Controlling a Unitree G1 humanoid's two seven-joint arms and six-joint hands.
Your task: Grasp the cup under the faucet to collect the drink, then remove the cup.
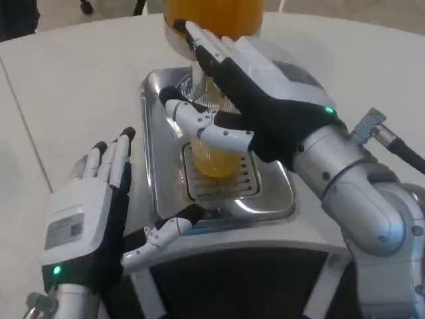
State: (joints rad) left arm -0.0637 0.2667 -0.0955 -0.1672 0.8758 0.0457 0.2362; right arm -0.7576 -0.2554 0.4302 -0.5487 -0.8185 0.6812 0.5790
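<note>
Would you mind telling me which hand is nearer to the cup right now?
Right. The right hand is open above the cup on the drip tray; the left hand hovers open beside the tray, apart from the cup.

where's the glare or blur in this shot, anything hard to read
Head view: bright glare streaks on the metal tray, mostly along its left rim and near front corner; the right hand open above the cup is fairly sharp; the left hand looks slightly soft; the orange tank is cut off at the top edge.
</note>
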